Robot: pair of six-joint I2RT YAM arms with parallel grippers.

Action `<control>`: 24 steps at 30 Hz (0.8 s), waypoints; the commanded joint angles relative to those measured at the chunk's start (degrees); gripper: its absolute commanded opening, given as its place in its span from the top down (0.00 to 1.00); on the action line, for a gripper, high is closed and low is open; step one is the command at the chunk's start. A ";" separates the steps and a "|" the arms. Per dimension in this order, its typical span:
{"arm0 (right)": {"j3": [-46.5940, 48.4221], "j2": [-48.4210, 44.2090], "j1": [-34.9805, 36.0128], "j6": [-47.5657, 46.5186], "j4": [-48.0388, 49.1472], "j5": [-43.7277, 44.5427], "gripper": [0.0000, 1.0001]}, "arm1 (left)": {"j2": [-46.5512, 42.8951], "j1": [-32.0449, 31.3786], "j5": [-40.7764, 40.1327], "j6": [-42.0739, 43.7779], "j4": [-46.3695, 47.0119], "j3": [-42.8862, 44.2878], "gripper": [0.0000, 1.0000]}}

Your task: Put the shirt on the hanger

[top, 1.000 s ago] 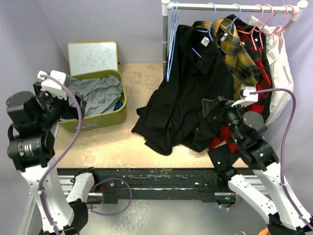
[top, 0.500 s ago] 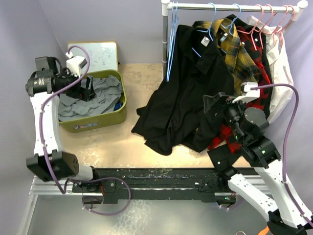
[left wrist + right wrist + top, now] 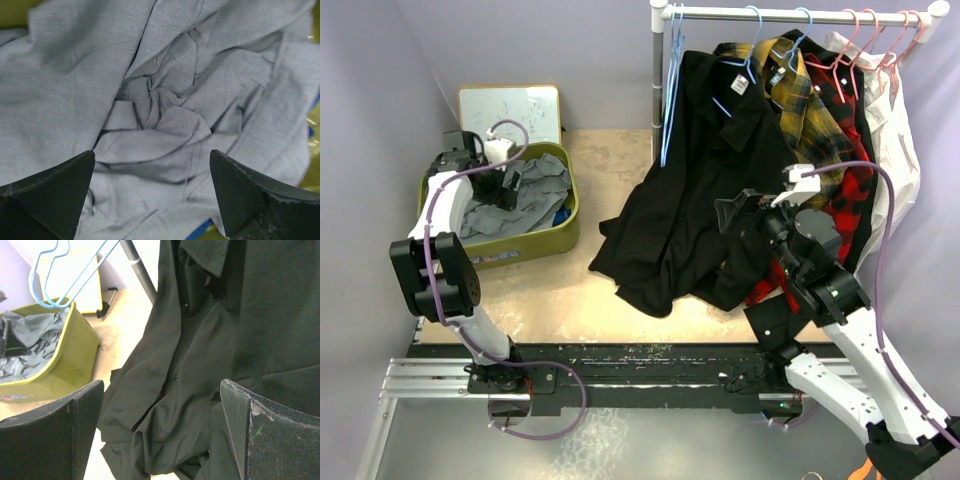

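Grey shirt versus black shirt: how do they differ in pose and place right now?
The grey shirt lies crumpled inside the green bin; the black shirt hangs from the rail, its lower part spilling onto the table. The grey shirt is bunched, its outline lost; the black shirt shows its collar and front. Shared: neither is gripped. The left gripper and right gripper have open jaws.

The left pincer hangs over the grey shirt — crumpled in the green bin.
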 commanded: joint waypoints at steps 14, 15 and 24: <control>-3.77 3.94 -0.17 3.40 9.21 -5.59 0.03 | -0.40 -4.62 -26.03 7.79 35.88 -16.62 0.13; -3.84 4.17 -0.17 3.57 9.23 -5.71 0.04 | 0.40 -4.55 -26.40 8.00 36.20 -16.61 0.18; -5.35 1.14 -0.18 1.87 10.49 -13.14 0.20 | -3.41 -5.07 -14.53 4.93 25.04 -11.48 1.00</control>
